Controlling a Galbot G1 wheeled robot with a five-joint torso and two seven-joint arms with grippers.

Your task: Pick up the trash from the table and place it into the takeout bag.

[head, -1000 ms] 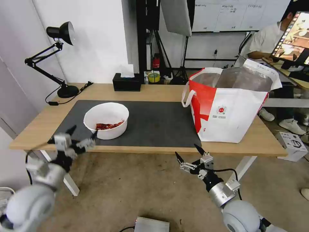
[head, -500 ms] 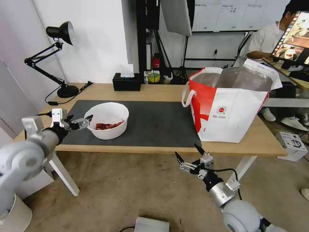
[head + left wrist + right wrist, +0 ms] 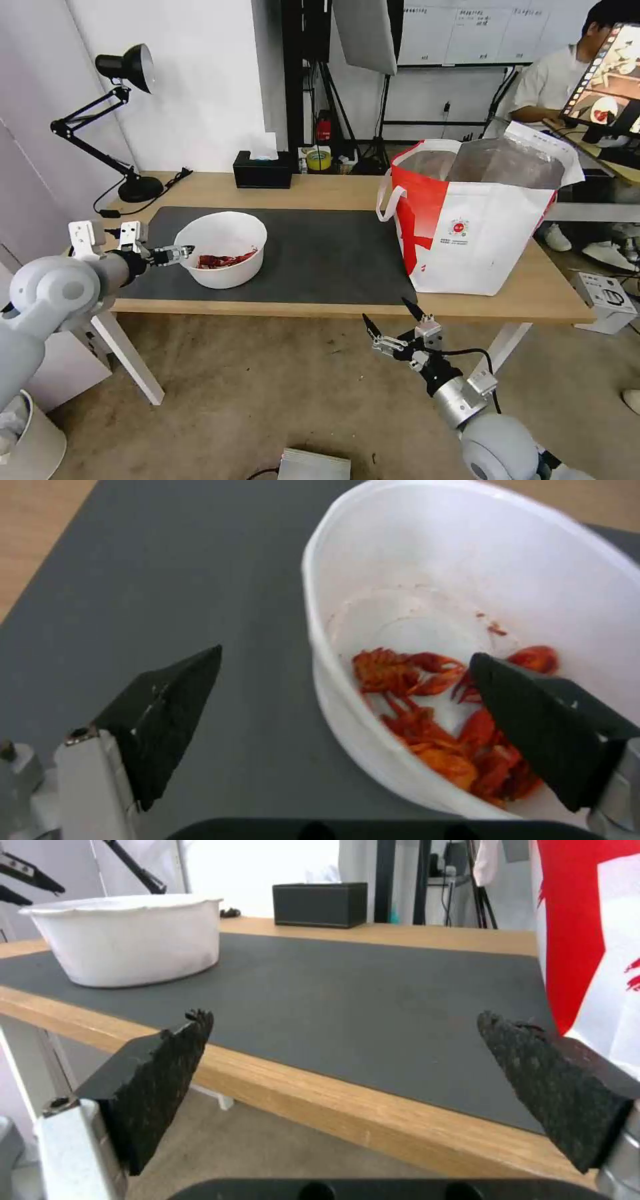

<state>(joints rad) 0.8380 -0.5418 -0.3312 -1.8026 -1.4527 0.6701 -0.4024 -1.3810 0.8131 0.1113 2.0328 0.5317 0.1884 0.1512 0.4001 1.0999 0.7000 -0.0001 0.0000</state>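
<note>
At the frame's bottom the right gripper [image 3: 389, 319] hangs below the bench [image 3: 320, 190] edge, fingers spread, while at middle left the left gripper [image 3: 180, 251] straddles the white bowl [image 3: 220, 248] rim, fingers apart, the takeout bag [image 3: 477, 213] upper right.

Left gripper [image 3: 175, 254] extended forward at left, jaws spread wide; right gripper [image 3: 392, 320] held low at right, jaws parted, idle

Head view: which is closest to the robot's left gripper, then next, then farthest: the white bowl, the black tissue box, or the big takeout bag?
From the left gripper:
1. white bowl, right at its fingertips, on the mat.
2. black tissue box, at the table's far edge.
3. takeout bag, at the table's right end.
</note>
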